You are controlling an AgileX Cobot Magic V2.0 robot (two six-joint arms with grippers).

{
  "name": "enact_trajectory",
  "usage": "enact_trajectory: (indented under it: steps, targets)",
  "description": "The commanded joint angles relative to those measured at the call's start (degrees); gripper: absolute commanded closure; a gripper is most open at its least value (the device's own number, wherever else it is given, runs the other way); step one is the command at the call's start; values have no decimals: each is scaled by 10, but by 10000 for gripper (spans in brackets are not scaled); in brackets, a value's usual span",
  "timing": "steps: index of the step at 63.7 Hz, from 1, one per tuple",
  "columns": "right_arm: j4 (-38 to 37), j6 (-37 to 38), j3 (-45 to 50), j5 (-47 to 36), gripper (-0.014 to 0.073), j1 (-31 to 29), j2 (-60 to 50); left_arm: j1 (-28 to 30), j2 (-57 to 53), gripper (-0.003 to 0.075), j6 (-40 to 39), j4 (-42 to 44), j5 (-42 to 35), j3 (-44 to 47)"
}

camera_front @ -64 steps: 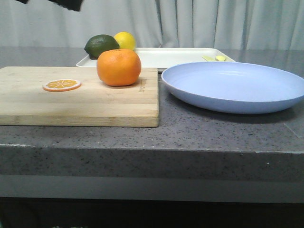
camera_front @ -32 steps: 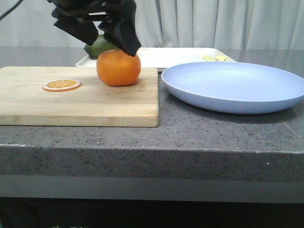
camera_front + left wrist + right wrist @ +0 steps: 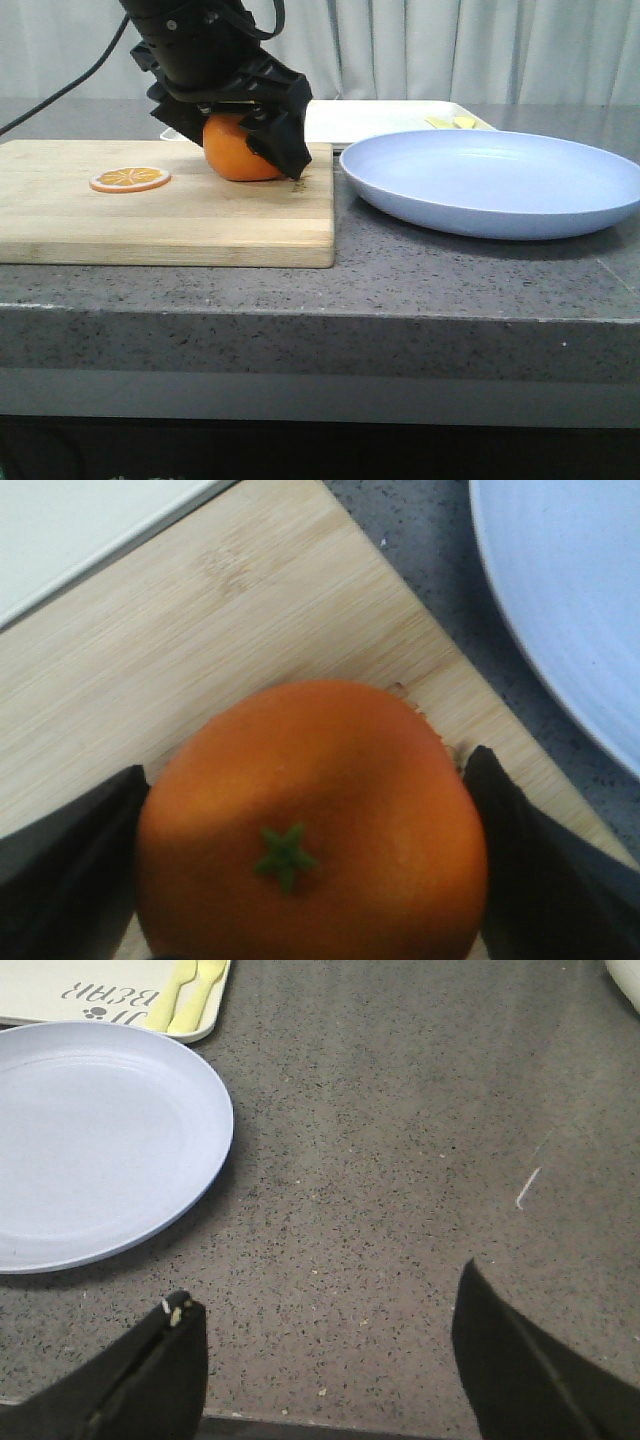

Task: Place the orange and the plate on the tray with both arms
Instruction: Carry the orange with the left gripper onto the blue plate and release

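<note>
The orange (image 3: 228, 158) sits on the wooden cutting board (image 3: 150, 210), near its far right corner. My left gripper (image 3: 245, 150) has come down over it; in the left wrist view the black fingers (image 3: 70, 860) flank the orange (image 3: 310, 820) on both sides, close to its skin, jaws spread wide. The lavender-blue plate (image 3: 490, 180) lies on the counter to the right of the board. The cream tray (image 3: 380, 115) lies behind both. My right gripper (image 3: 325, 1300) is open and empty over bare counter beside the plate (image 3: 90, 1140); it is out of the front view.
An orange slice (image 3: 130, 179) lies on the board's left part. Yellow utensils (image 3: 455, 122) lie on the tray's right end. The counter's front edge is close below the right gripper. The left arm hides the tray's left end.
My left gripper has dropped from above the orange to around it, its fingers now on both sides. The orange and the plate have not moved.
</note>
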Motion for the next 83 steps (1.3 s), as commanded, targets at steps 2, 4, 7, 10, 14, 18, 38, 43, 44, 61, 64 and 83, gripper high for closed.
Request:
enact_trajectory:
  steps: [2,4,7,10,14,18,38,43,44,61,64,83]
  targets:
    - [-10,-1,-15,-36,63,-3,9,-4,-28,239,1,-5,-25,-20]
    - [-10,-1,-15,-36,63,-3,9,-4,-28,265,1,-5,-25,-20]
    - [-10,-1,-15,-36,63,-3,9,-4,-28,283,1,-5,-21,-20]
    - [-10,-1,-15,-36,63,-3,9,-6,-30,286,1,-5,-15,-25]
    - [-10,-1,-15,-36,63,-3,9,-8,-30,286,1,-5,-6,-35]
    - [-10,-1,-15,-36,63,-3,9,-12,-30,286,1,-5,4,-53]
    - [-10,-1,-15,-36,63,-3,9,-79,0,286,1,-5,18,-168]
    - [-10,-1,-15,-36,63,-3,9,-96,21,286,1,-5,20,-196]
    - [-10,-1,-15,-36,63,-3,9,-102,29,286,1,-5,22,-204]
    - [-10,-1,-15,-36,63,-3,9,-150,117,286,1,-3,22,-297]
    - [-10,-1,-15,-36,63,-3,9,-154,133,286,1,-2,22,-312]
    - [-10,-1,-15,-36,63,-3,9,-158,166,117,1,-1,35,-335]
